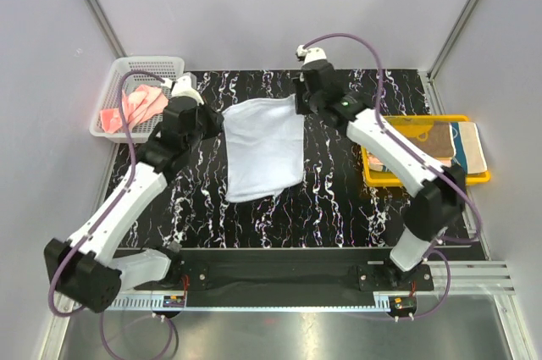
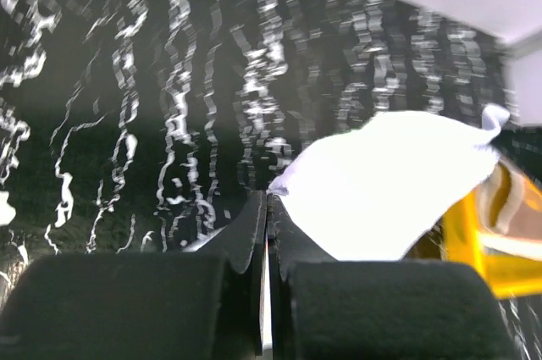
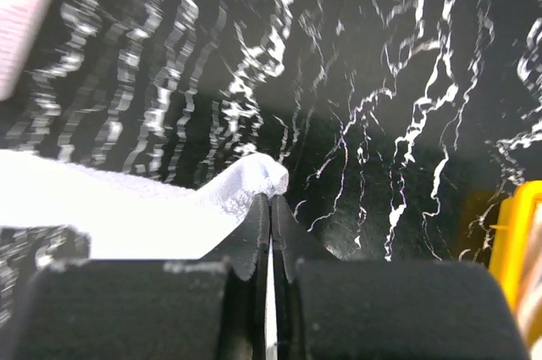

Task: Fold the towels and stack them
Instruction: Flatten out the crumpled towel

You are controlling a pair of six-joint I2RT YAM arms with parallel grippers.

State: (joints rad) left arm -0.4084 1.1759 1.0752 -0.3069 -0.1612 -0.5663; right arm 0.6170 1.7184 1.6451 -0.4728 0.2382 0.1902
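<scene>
Light blue-white towel (image 1: 264,148) is pinched at its far corners by the closed left gripper (image 2: 267,201) and right gripper (image 3: 271,201)

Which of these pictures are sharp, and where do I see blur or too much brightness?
Top external view: sharp and evenly lit, and the pale towel shows its shading. Left wrist view: the white veins of the table are smeared, the towel is washed out to flat white, and the yellow tray is soft. Right wrist view: veins streaked too, towel overexposed at the left.
</scene>
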